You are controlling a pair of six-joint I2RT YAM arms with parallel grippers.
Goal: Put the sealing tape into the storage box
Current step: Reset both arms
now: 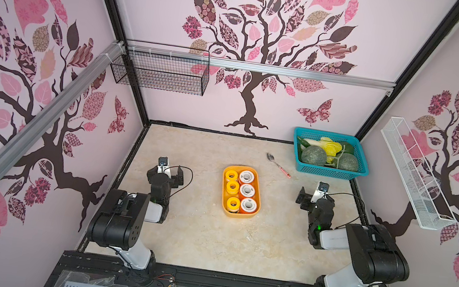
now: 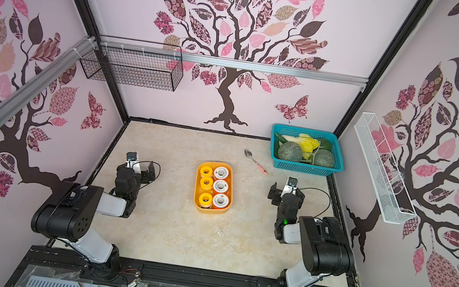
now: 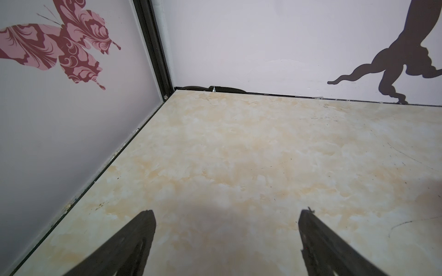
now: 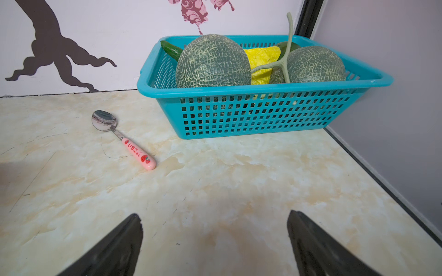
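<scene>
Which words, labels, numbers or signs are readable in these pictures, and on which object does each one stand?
"いちご", followed by characters I cannot make out: on the pink handle of the spoon, in the right wrist view.
Print on the white faces of the sealing tape in the storage box: too small to read.
No other legible text found.

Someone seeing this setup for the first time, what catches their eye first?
The yellow-orange storage box in the middle, packed with sealing tape rolls, yellow ones beside orange-and-white ones. Then the teal basket of netted melons in the far right corner, a pink-handled spoon nearby. The left gripper and right gripper flank the box, open and empty.
</scene>
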